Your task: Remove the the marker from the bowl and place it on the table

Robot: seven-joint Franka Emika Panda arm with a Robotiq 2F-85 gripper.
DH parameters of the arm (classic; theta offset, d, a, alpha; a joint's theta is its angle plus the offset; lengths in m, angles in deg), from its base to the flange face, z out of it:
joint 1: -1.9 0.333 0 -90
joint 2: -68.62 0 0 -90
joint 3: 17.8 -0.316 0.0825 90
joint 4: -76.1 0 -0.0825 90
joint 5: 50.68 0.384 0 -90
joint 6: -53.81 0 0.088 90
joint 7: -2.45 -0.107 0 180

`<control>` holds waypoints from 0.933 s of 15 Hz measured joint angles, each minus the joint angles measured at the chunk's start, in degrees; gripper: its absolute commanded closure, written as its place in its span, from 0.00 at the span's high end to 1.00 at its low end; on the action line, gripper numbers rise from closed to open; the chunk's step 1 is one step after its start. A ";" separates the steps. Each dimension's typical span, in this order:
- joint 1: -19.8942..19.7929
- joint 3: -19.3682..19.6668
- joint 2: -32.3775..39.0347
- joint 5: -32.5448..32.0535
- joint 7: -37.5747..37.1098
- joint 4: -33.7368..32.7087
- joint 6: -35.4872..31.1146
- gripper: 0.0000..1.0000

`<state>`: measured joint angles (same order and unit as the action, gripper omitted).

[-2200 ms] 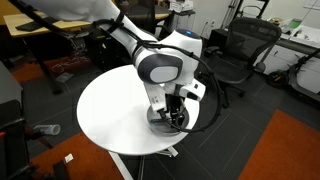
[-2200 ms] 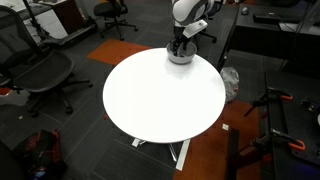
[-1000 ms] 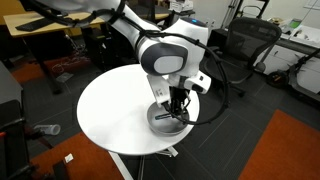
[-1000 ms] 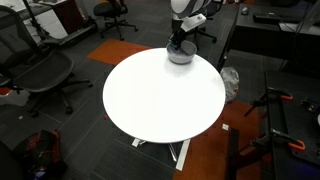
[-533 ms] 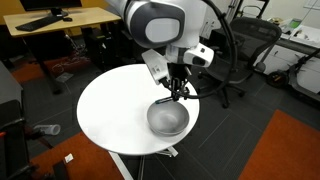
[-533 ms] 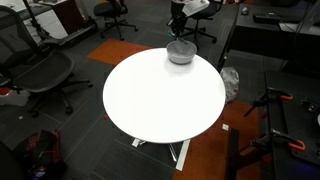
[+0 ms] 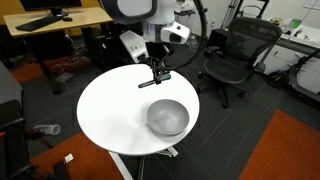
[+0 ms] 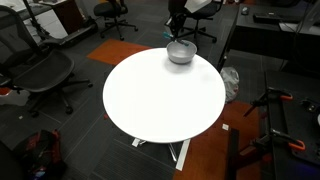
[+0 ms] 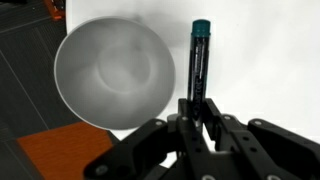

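In the wrist view my gripper (image 9: pixel 196 108) is shut on the marker (image 9: pixel 198 62), a dark stick with a teal end that points away from me over the white table (image 9: pixel 270 50). The matte grey bowl (image 9: pixel 109 72) lies left of the marker and holds nothing that I can see. In an exterior view the gripper (image 7: pixel 159 75) hangs above the table (image 7: pixel 110 110), up and left of the bowl (image 7: pixel 167 117), with the marker (image 7: pixel 152 82) showing as a thin dark line below it. Seen from the opposite exterior view, the gripper (image 8: pixel 176 22) is above the bowl (image 8: pixel 180 52) at the table's far edge.
Black office chairs (image 7: pixel 235 55) stand behind the table, and another chair (image 8: pixel 40 70) is beside it. A tan wooden desk (image 7: pixel 60 20) sits at the back. Orange carpet patches (image 7: pixel 285 150) lie on the dark floor. A bottle (image 7: pixel 45 129) lies on the floor.
The arm has risen out of the bowl with the marker in its grip and swung away from the bowl towards the table's back part. The bowl has stayed in place.
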<state>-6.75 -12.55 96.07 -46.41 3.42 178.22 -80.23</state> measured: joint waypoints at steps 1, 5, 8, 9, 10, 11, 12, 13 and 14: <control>0.60 -0.32 -0.74 -0.36 0.00 1.15 -0.08 0.05; 2.62 -0.73 -1.84 -2.24 0.00 4.45 -0.70 0.05; 3.11 -1.08 -1.80 -2.98 0.08 6.42 -0.93 0.05; 3.13 -1.27 -1.77 -3.00 0.24 7.16 -1.06 0.05; 3.14 -1.42 -1.68 -3.01 0.58 7.88 -1.32 0.05; 3.16 -1.51 -1.54 -3.06 0.99 8.66 -1.85 0.05; 3.18 -1.59 -1.28 -3.15 1.10 9.40 -2.60 0.05; 3.20 -1.64 -0.98 -3.24 1.12 10.13 -3.49 0.05; 3.20 -1.66 -0.60 -3.31 1.13 10.75 -4.49 0.05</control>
<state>-3.55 -14.22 95.48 -49.71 4.55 188.97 -84.72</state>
